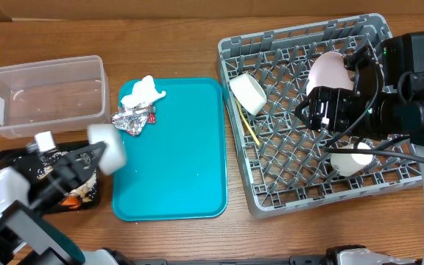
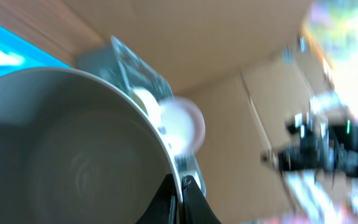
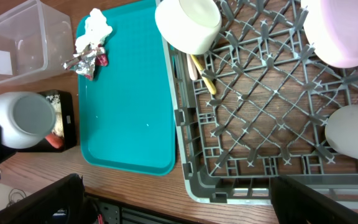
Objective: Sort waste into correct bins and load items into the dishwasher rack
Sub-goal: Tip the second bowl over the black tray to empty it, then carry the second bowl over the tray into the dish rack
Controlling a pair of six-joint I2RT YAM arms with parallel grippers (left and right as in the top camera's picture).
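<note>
My left gripper (image 1: pixel 88 156) is shut on the rim of a pale bowl (image 1: pixel 110 146) and holds it tilted above the black tray (image 1: pixel 20 156); its fingers (image 2: pixel 180 190) pinch the bowl's wall (image 2: pixel 61 143). An orange carrot (image 1: pixel 69 200) lies in the black tray. A white napkin (image 1: pixel 143 91) and silver foil wrapper (image 1: pixel 133 118) lie on the teal tray. My right gripper (image 1: pixel 321 110) hangs open and empty over the grey rack (image 1: pixel 300 180), which holds a white cup (image 1: pixel 247 92), a pink plate (image 1: pixel 328 70), a yellow spoon (image 1: pixel 247 124) and a second bowl (image 1: pixel 352 158).
The clear tub (image 1: pixel 43 96) stands at the back left. The teal tray (image 1: pixel 175 162) lies between the bins and the rack. In the right wrist view, the rack (image 3: pixel 253 106), the cup (image 3: pixel 188 25) and the teal tray (image 3: pixel 129 106) show below my wide-open fingers (image 3: pixel 179 199).
</note>
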